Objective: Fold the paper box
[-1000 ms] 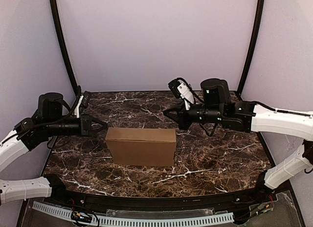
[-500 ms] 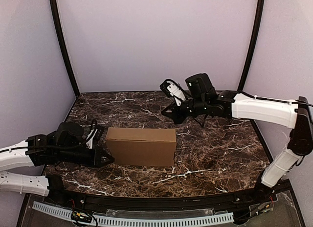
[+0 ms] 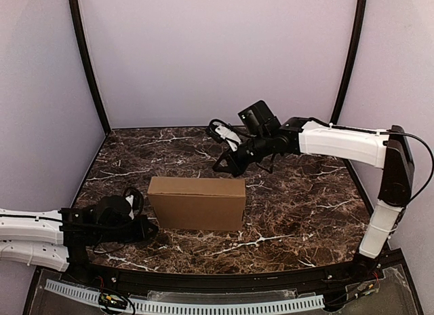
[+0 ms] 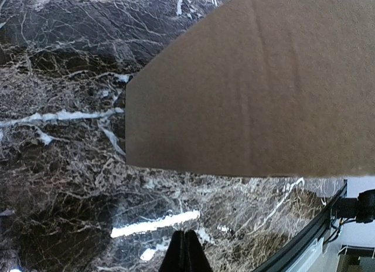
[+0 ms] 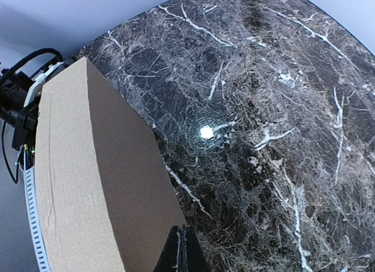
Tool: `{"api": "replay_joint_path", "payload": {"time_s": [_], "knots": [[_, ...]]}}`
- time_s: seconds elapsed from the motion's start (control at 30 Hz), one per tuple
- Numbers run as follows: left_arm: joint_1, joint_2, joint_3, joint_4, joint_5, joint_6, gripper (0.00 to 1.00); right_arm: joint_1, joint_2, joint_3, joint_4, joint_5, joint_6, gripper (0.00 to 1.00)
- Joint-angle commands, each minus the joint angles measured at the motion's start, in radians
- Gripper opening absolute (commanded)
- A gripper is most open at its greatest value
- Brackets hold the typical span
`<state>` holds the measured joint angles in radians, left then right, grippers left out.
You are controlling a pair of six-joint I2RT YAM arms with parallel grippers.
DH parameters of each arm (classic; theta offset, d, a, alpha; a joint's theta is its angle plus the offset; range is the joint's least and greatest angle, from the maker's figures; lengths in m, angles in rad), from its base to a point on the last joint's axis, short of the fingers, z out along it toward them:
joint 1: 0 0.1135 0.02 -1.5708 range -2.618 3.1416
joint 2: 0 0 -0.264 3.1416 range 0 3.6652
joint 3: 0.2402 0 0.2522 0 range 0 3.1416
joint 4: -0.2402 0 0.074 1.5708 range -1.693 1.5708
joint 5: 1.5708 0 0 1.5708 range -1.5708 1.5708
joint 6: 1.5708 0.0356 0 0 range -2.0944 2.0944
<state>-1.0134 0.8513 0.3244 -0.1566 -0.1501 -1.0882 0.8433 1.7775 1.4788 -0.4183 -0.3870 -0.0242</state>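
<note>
The paper box [image 3: 197, 202] is a closed plain brown cardboard box standing on the marble table [image 3: 298, 213], a little left of centre. My left gripper [image 3: 150, 228] is shut and empty, low on the table just off the box's front left corner. In the left wrist view its fingertips [image 4: 185, 251] are pressed together below the box [image 4: 252, 90]. My right gripper [image 3: 218, 167] is shut and empty, above the table just behind the box's top right. The right wrist view shows its closed tips [image 5: 181, 251] beside the box's rear face [image 5: 99, 184].
Lilac walls close in the back and both sides. Black curved posts [image 3: 85, 57] stand at the back corners. A black rail with a white perforated strip [image 3: 203, 305] runs along the near table edge.
My left arm has swung down from beside the box's upper left to its front left corner at table level. My right gripper has moved left and forward, closer to the box's rear.
</note>
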Motion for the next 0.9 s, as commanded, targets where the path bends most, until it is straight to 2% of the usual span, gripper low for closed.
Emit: {"api": "replay_joint_path", "payload": {"time_s": [0.0,0.17,0.4,0.6,0.87], "knots": [[-0.004,-0.034,-0.068,0.178,-0.120,-0.065,0.01,0.000,0.024,0.028,-0.080,-0.077,-0.027,0.00],[-0.004,0.000,-0.076,0.300,-0.135,-0.035,0.01,0.010,0.021,0.011,-0.087,-0.099,-0.032,0.00],[-0.004,0.134,-0.073,0.478,-0.059,-0.023,0.01,0.028,0.003,-0.013,-0.092,-0.121,-0.031,0.00],[0.000,0.222,-0.073,0.587,-0.065,0.009,0.02,0.071,-0.038,-0.073,-0.079,-0.128,-0.011,0.00],[0.070,0.355,-0.070,0.792,0.054,0.054,0.02,0.122,-0.095,-0.171,0.007,-0.118,0.056,0.00]]}}
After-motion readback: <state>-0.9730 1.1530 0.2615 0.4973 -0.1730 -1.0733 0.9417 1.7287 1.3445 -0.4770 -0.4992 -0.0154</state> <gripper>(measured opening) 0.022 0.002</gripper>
